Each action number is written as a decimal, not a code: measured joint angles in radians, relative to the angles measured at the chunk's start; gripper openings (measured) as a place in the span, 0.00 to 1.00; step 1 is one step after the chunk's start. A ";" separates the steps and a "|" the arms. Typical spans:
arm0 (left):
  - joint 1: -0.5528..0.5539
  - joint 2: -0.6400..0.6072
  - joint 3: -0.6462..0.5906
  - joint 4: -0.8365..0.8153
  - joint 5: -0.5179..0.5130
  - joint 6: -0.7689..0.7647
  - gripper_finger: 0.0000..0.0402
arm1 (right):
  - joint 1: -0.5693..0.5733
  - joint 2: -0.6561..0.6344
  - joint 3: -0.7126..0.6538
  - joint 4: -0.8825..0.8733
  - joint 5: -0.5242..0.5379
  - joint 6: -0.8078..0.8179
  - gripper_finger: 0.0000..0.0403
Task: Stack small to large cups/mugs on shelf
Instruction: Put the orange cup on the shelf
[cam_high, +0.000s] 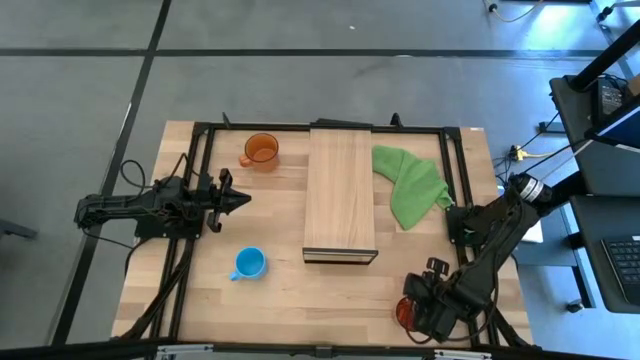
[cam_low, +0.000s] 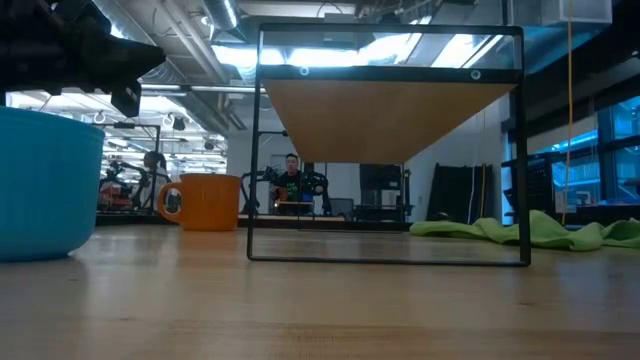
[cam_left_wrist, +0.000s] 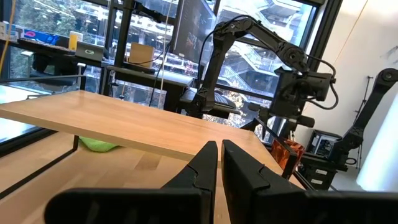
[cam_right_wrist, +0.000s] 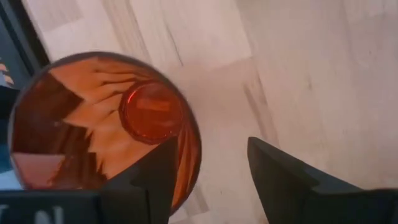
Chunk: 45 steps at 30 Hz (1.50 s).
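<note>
The light-wood shelf (cam_high: 340, 195) stands raised in the middle of the table. The orange mug (cam_high: 261, 150) stands upright on the table to the shelf's far left, and the light blue mug (cam_high: 249, 263) to its near left. The reddish-brown ribbed cup (cam_right_wrist: 106, 124) stands upright at the table's near right corner. My right gripper (cam_right_wrist: 211, 174) is open above it, pointing down. One finger is over the cup's mouth and the other is outside the wall. My left gripper (cam_high: 243, 200) is shut and empty, level between the two mugs, pointing at the shelf. My right gripper comes at the reddish-brown cup from above, with the cup's wall (cam_right_wrist: 191, 155) between its open fingers, next to one finger (cam_right_wrist: 158, 177). I cannot tell whether that finger touches the rim. The cup stands on the table.
A green cloth (cam_high: 410, 185) lies crumpled on the table at the shelf's far right. A black frame (cam_high: 200, 150) runs around the table. The low view shows open room under the shelf (cam_low: 390, 120). A person (cam_low: 291, 175) sits far behind the table.
</note>
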 joint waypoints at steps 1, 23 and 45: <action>0.000 0.000 0.000 0.000 0.000 0.000 0.04 | -0.004 0.000 -0.007 0.000 -0.002 0.008 0.48; 0.000 0.000 0.000 0.000 0.000 0.000 0.04 | -0.274 -0.143 0.108 -0.252 -0.034 -0.094 0.03; 0.000 0.000 0.000 0.003 0.000 0.000 0.04 | -1.121 -0.089 0.650 -0.358 0.230 -0.611 0.06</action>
